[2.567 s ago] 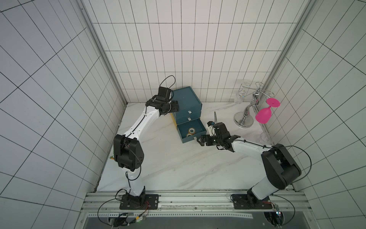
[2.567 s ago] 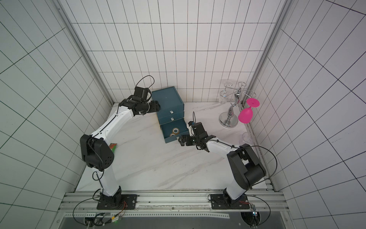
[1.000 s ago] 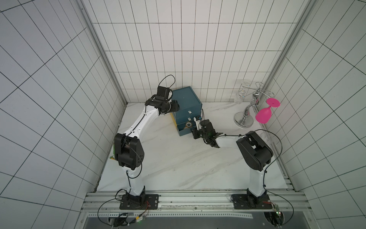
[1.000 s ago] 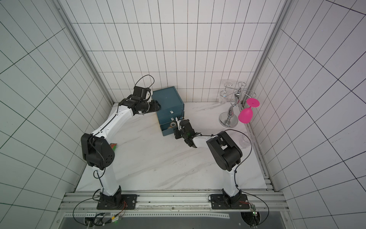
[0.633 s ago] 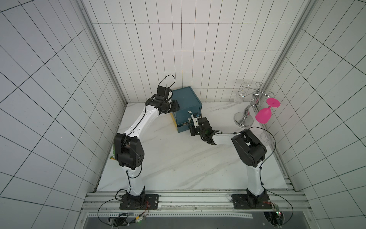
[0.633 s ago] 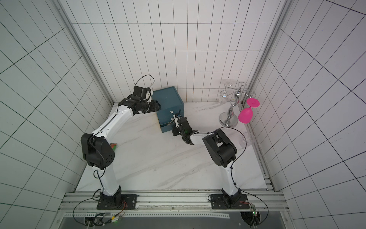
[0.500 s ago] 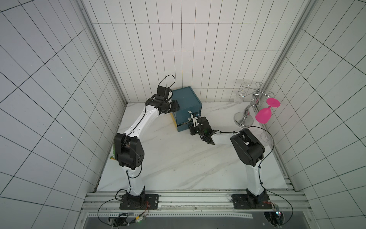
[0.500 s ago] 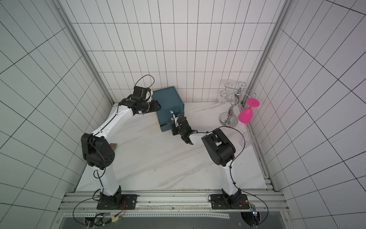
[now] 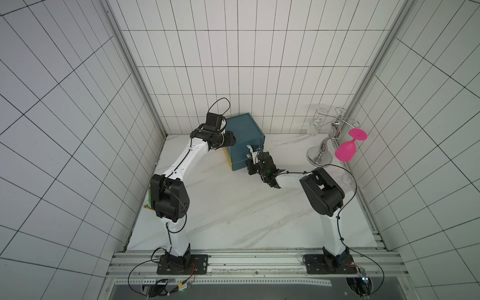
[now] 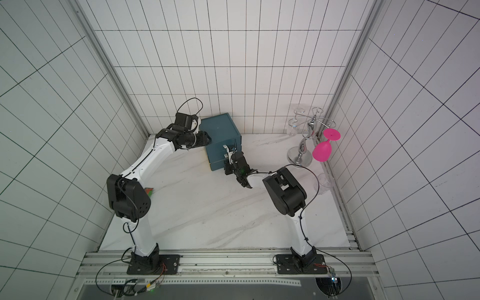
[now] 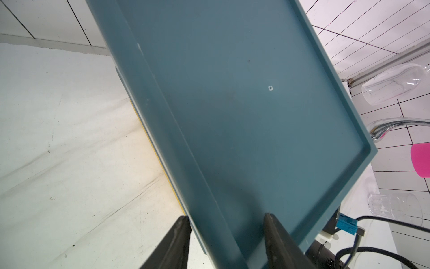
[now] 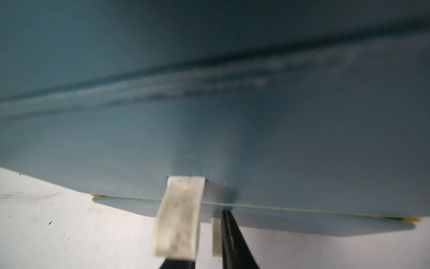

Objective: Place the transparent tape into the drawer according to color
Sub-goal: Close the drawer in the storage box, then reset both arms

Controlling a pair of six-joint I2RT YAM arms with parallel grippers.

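The drawer (image 9: 244, 130) is a teal cabinet at the back of the table, seen in both top views (image 10: 220, 127), with all its drawers pushed in. No transparent tape is in view. My left gripper (image 9: 231, 139) is at the cabinet's top left edge. In the left wrist view it (image 11: 225, 221) stands open, one finger beside the cabinet (image 11: 244, 104), the other over its top. My right gripper (image 9: 250, 166) is against the bottom drawer front (image 12: 209, 128). Its jaws (image 12: 207, 223) are a narrow gap apart, and the pale pull tab (image 12: 179, 216) lies over one finger.
A chrome glass rack (image 9: 320, 155) stands at the back right with a pink glass (image 9: 345, 152) and clear glasses (image 9: 315, 127) hanging from it. Another clear glass (image 9: 346, 179) sits by the right wall. A small coloured object (image 10: 148, 191) lies behind the left arm's elbow.
The bottom drawer, which stood pulled out with a roll inside, has slid into the cabinet as my right gripper moved in against its front. The left arm has not moved.
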